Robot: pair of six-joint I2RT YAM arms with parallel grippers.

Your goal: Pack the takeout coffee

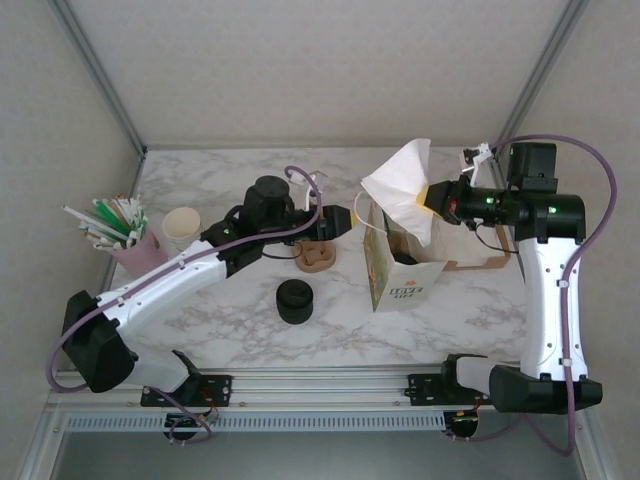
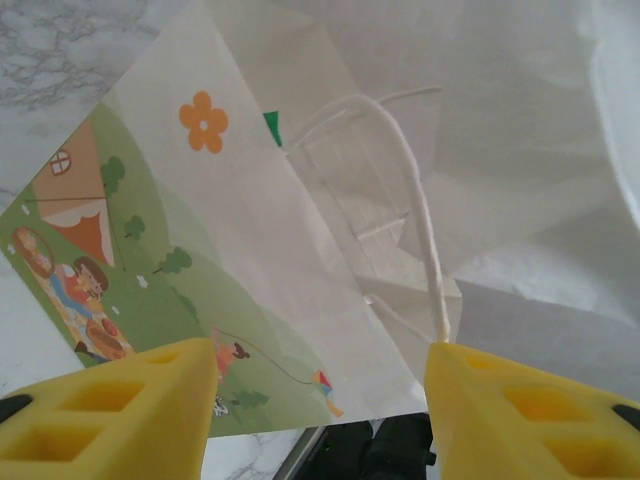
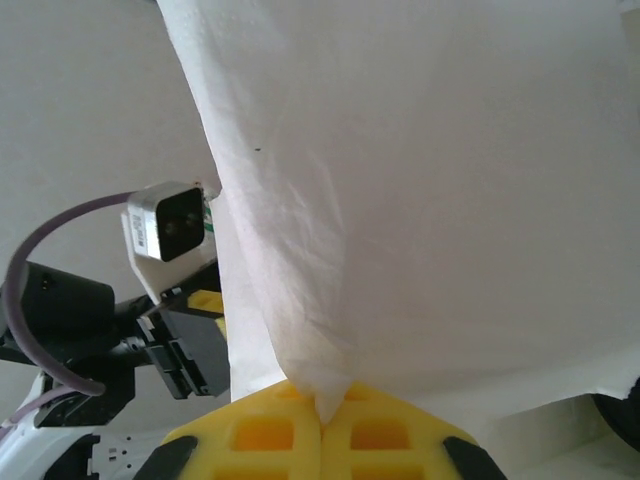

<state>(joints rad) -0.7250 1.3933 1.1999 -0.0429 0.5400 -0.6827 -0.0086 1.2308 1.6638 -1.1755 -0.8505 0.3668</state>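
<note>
My right gripper (image 3: 322,412) is pinched tight on a white paper (image 3: 420,200) held above the bag (image 1: 395,285). My left gripper (image 2: 320,358) is part open and empty just left of the bag. A dark shape inside the bag's mouth may be the coffee (image 1: 404,257); I cannot tell for sure.

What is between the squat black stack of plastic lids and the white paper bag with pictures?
Nothing but bare marble tabletop. The top view shows it between the squat black stack of plastic lids and the white paper bag with pictures.
</note>
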